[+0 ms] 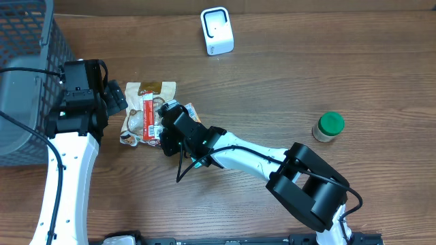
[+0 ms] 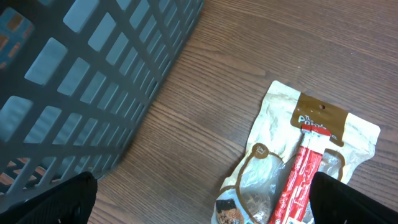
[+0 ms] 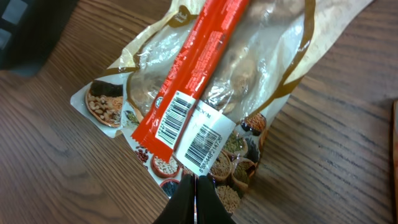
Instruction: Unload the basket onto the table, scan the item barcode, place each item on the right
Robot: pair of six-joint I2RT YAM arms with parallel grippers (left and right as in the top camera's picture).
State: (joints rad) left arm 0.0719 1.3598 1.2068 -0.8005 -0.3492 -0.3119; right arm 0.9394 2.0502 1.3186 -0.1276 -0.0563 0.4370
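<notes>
Right wrist view showed the right gripper (image 3: pixel 196 190) pinching the bag (image 3: pixel 143 93) (barcodes up), well apart from the scanner (image 1: pixel 217 30). The left gripper (image 2: pixel 202 193) gaped wide. This looked like the grab step. Next, the bag needed lifting, barcode toward the scanner.

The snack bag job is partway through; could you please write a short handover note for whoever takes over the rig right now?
Left gripper: open and empty, beside the snack bag, near the basket.
Right gripper: shut on the bag's lower edge.
Things: the bag lies on the table with its barcodes facing up. The white scanner stands apart at the far edge.
Done: bag gripped.
Left: lift it, bring a barcode to the scanner, scan.
</notes>
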